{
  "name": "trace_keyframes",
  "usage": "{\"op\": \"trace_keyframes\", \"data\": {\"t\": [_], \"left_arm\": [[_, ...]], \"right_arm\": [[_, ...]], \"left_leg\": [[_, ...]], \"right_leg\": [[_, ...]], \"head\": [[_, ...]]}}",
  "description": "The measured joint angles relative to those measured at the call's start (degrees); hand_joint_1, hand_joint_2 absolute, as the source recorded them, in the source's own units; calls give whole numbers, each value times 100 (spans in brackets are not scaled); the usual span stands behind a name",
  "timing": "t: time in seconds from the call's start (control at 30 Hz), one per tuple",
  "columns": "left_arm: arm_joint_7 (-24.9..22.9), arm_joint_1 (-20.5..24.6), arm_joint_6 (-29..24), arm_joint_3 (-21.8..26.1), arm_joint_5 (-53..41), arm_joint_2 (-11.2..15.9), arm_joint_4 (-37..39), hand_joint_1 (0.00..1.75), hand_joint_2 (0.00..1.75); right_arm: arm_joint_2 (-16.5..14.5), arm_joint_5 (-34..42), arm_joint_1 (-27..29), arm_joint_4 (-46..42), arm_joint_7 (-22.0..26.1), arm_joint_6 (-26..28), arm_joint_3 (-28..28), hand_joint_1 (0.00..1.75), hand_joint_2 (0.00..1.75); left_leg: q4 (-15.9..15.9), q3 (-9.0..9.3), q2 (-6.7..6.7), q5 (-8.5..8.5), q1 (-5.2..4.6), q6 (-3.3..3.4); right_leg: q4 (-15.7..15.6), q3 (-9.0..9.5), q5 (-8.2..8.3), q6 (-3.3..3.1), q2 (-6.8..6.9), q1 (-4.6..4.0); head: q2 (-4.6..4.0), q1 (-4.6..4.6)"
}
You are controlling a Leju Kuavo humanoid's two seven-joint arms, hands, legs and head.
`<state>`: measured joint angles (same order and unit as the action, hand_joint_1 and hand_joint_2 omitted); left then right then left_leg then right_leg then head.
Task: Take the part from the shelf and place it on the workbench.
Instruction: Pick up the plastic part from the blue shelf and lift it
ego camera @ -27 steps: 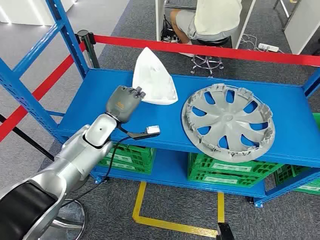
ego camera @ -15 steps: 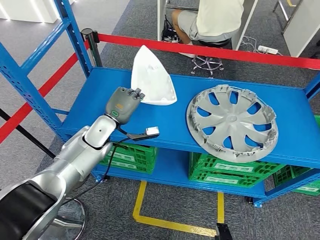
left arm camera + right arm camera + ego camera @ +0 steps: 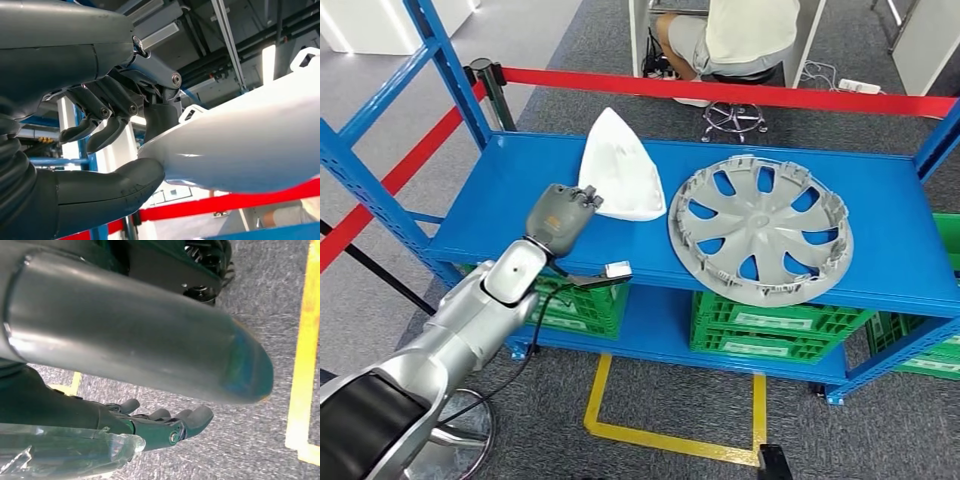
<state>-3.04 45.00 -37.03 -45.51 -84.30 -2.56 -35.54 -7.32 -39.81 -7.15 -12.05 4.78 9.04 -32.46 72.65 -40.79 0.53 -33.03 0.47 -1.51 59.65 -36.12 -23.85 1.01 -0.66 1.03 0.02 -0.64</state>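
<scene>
White, smooth triangular plastic part (image 3: 620, 181) is now pinched at its corner by the left hand (image 3: 560, 216), edge lifted. Grasp looks secured; the part is off the blue metal shelf (image 3: 501, 215).

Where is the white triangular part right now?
In the head view the white triangular part is held above the blue shelf, left of the grey wheel cover, with the left hand at its near edge.

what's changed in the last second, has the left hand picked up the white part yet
Little has changed. The whole head view shifted, so the camera moved, not the things. The left hand stays at the near corner of the white part, thumb under its edge and a finger on top; the part is held above the blue shelf. The grey wheel cover lies beside it as before.
</scene>
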Motion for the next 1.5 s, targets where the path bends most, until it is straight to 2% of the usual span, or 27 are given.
{"op": "trace_keyframes", "data": {"t": [0.07,0.13,0.2,0.27,0.33,0.4,0.47,0.5,0.53,0.6,0.63,0.7,0.73,0.8,0.87,0.93,1.0,1.03,1.07,1.1,1.17,1.23,1.27,1.33,1.37,1.4,1.5], "left_arm": [[0,-30,-1,5,-3,5,-9,175,175],[0,-38,-3,27,-4,9,-37,175,175],[0,-28,-9,56,-4,13,-78,175,175],[0,-23,-24,70,-5,19,-104,175,175],[0,-35,-34,75,-5,28,-109,175,175],[1,-45,-36,78,-5,34,-109,175,175],[4,-48,-37,79,-5,38,-109,175,175],[5,-51,-37,79,-5,39,-109,175,175],[8,-56,-36,79,-5,40,-109,175,175],[14,-66,-33,80,-5,42,-109,175,175],[16,-68,-33,81,-5,43,-110,175,175],[17,-65,-33,91,-5,48,-113,175,175],[17,-62,-33,96,-5,49,-114,175,175],[18,-61,-33,101,-5,49,-116,175,175],[22,-60,-33,103,-5,60,-117,175,175],[28,-58,-32,110,-5,72,-117,175,175],[35,-64,-31,120,-5,74,-117,175,175],[41,-70,-31,122,-5,74,-117,175,175],[45,-75,-31,123,-5,73,-117,175,175],[50,-77,-31,123,-5,72,-119,175,175],[57,-67,-31,125,-5,65,-124,175,175],[61,-43,-32,128,-5,56,-138,175,175],[61,-34,-32,130,-5,53,-145,175,175],[62,-38,-30,131,-5,51,-149,175,175],[66,-45,-27,131,-4,50,-149,175,175],[73,-51,-23,131,-3,47,-148,175,175],[103,-51,-16,132,3,36,-148,175,175]], "right_arm": [[2,-13,-2,-1,1,-1,-1,0,0],[2,-19,-9,-2,3,-3,-2,0,0],[2,-21,-19,-3,8,-5,-2,0,0],[2,-21,-22,-3,13,-10,-2,0,0],[4,-21,-6,-2,17,-16,-2,0,0],[6,-20,14,-2,19,-19,-2,0,0],[8,-19,16,-2,19,-19,-2,0,0],[8,-18,13,-2,19,-19,-2,0,0],[9,-17,12,-2,18,-18,-2,0,0],[9,-16,11,-3,17,-14,-2,0,0],[10,-16,4,-4,16,-11,-2,0,0],[14,-15,-24,-9,17,-5,-2,0,0],[15,-15,-36,-11,17,-2,-2,0,0],[15,-15,-41,-15,15,2,-2,0,0],[19,-17,-44,-16,10,3,-3,0,0],[23,-21,-54,-21,8,5,-4,0,0],[24,-26,-51,-23,8,5,-4,0,0],[24,-27,-48,-23,8,4,-4,0,0],[24,-29,-47,-24,8,3,-4,0,0],[24,-30,-49,-24,7,3,-4,0,0],[26,-30,-53,-25,6,3,-4,0,0],[29,-31,-57,-27,6,4,-4,0,0],[31,-32,-57,-28,6,5,-4,0,0],[31,-33,-41,-28,5,5,-4,0,0],[31,-36,-22,-27,3,5,-4,0,0],[31,-43,-3,-27,1,6,-4,0,0],[29,-68,11,-26,-1,7,-3,0,0]], "left_leg": [[73,83,0,77,-5,43],[-564,522,0,385,-27,121],[-1262,940,2,518,-64,184],[-1521,1031,8,532,-98,203],[-1576,959,2,638,-90,239],[-1619,865,-13,768,-65,302],[-1615,735,-18,883,-66,338],[-1612,665,-19,939,-70,341],[-1609,593,-19,995,-74,341],[-1603,453,-18,1108,-78,331],[-1598,391,-16,1164,-78,318],[-1594,303,-12,1267,-87,267],[-1595,281,-13,1314,-86,233],[-1616,264,-15,1403,-78,160],[-1558,204,-13,1290,-67,89],[-1134,57,-13,784,-51,26],[-368,-117,-15,269,-36,-18],[-62,-151,-15,187,-32,-30],[78,-110,-15,237,-29,-35],[10,30,-15,376,-26,-33],[-611,568,-14,603,-19,-20],[-1354,1073,-5,561,-27,29],[-1572,1182,1,522,-44,69],[-1673,1114,-2,593,-63,168],[-1681,1052,-9,660,-62,215],[-1689,985,-17,732,-53,259],[-1694,767,-27,927,-56,324]], "right_leg": [[1,-77,68,-8,5,-29],[0,-139,139,-4,1,-51],[-4,-197,215,33,-1,-67],[-41,-240,316,98,2,-61],[-74,-293,366,173,3,-41],[194,-425,54,232,11,-40],[899,-612,-497,267,21,-41],[1259,-678,-676,279,22,-41],[1482,-677,-719,283,22,-43],[1345,-393,-501,275,22,-47],[999,-118,-381,262,21,-48],[216,436,-384,222,17,-67],[-34,578,-446,192,12,-81],[-152,577,-453,109,6,-102],[-174,504,-339,10,24,-88],[-190,396,-193,-58,39,-67],[-184,237,-61,-66,40,-64],[-180,155,3,-60,44,-64],[-175,74,66,-53,47,-63],[-171,-4,126,-43,50,-60],[-162,-130,237,-7,46,-60],[-165,-211,346,54,37,-68],[-186,-243,416,92,34,-67],[-248,-307,554,165,33,-41],[-236,-361,523,196,33,-30],[-124,-431,372,219,32,-26],[852,-702,-443,262,34,-29]], "head": [[0,-1],[0,-1],[1,3],[1,4],[0,-1],[0,15],[0,33],[0,33],[0,32],[0,33],[0,33],[1,26],[1,28],[2,30],[1,26],[1,4],[1,-7],[1,-7],[2,-6],[2,-6],[2,-7],[1,-4],[0,-5],[0,-9],[1,-11],[1,-4],[1,19]]}}
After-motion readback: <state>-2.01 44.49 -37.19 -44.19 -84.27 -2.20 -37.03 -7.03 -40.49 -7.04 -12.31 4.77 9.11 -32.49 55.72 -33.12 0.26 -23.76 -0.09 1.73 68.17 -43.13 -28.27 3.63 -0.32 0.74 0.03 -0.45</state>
